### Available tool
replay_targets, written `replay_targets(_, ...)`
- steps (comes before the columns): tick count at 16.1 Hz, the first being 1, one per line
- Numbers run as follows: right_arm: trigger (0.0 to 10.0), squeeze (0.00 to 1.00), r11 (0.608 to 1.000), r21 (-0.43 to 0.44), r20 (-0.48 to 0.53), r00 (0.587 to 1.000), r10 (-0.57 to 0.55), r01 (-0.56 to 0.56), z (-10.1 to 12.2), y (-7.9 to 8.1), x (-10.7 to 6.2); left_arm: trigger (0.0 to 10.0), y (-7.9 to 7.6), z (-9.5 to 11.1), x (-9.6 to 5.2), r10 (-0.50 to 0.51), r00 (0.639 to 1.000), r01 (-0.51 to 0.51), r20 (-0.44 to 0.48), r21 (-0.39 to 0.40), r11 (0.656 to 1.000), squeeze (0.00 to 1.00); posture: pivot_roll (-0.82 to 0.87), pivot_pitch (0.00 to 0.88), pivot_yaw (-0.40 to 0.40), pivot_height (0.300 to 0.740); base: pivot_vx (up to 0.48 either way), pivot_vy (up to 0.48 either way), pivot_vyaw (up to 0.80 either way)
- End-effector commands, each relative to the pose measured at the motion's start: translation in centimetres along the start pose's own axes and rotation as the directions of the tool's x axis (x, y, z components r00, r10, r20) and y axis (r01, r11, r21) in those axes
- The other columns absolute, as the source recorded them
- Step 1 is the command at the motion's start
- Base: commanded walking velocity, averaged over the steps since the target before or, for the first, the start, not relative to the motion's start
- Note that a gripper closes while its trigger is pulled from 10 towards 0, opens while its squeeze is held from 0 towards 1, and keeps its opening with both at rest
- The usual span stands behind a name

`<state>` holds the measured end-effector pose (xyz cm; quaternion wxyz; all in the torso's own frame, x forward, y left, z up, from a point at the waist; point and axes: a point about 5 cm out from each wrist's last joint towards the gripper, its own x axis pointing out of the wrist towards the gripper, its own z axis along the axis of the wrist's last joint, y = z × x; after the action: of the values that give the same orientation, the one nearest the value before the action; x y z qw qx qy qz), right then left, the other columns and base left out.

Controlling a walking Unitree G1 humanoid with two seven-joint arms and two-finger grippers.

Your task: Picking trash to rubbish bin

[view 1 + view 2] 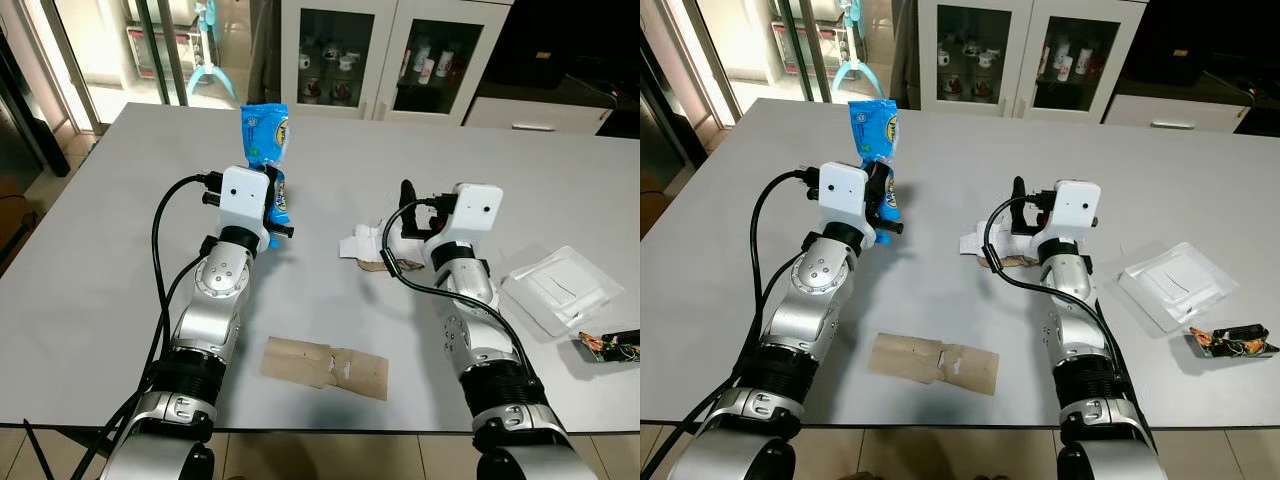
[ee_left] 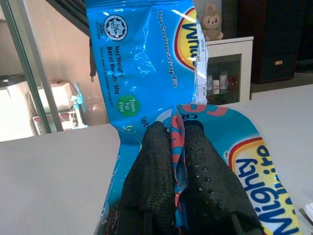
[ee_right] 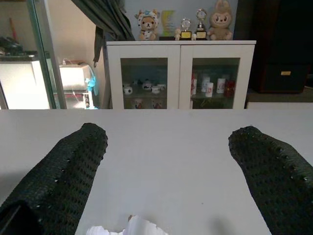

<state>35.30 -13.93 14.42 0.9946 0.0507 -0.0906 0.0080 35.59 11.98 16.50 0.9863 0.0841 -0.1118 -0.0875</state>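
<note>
A blue snack wrapper [image 1: 265, 140] stands up above the grey table [image 1: 120, 240], pinched by my left gripper [image 2: 177, 147], which is shut on its crumpled middle. My right gripper [image 3: 168, 147] is open, its fingers [image 3: 63, 171] spread wide above the table, just behind a crumpled white tissue [image 1: 362, 242] with a brown scrap [image 1: 385, 264] beside it. A flattened brown paper piece [image 1: 325, 366] lies near the table's front edge between my two arms.
A clear plastic tray [image 1: 560, 288] lies at the right, with a small dark wrapper [image 1: 608, 346] near the front right edge. A white glass-door cabinet [image 1: 390, 55] stands beyond the far edge. A glass door with a light-blue hanger [image 1: 208, 60] shows at back left.
</note>
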Motion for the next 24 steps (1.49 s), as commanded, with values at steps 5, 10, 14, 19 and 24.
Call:
replay_targets(5,10.0,0.00,1.000,-0.002,0.001,1.000,0.010,-0.010,-0.30,0.14,-0.13,10.0,-0.61,-0.51,-0.48,-0.025,1.000,0.025,-0.003,-0.003,1.000,0.00,-0.02,0.000,-0.059,0.740,0.000,0.000,0.00)
replay_targets(10,10.0,0.00,1.000,0.000,-0.009,1.000,0.017,-0.017,-0.65,0.36,-0.32,10.0,-0.69,-0.75,-0.68,-0.033,0.999,0.033,-0.010,0.004,0.999,0.00,-0.01,0.000,-0.055,0.740,-0.229,0.000,0.00)
replay_targets(14,10.0,0.00,1.000,0.004,-0.011,1.000,0.018,-0.018,-0.67,0.50,-0.30,10.0,-0.47,-0.68,-0.66,-0.032,0.999,0.032,-0.010,0.009,0.999,0.00,-0.02,0.000,-0.049,0.740,-0.270,0.000,0.00)
replay_targets(19,10.0,0.00,1.000,0.000,-0.017,1.000,0.009,-0.009,-0.87,0.17,-0.58,10.0,-0.48,-0.90,-0.91,-0.023,1.000,0.023,-0.019,0.005,1.000,0.00,-0.02,0.000,-0.053,0.740,-0.269,0.000,0.00)
replay_targets(24,10.0,0.00,1.000,0.001,-0.016,1.000,0.015,-0.015,-0.77,0.29,-0.49,10.0,-0.32,-0.93,-1.03,-0.014,1.000,0.014,-0.025,0.007,1.000,0.00,-0.02,0.000,-0.057,0.740,-0.269,0.000,0.00)
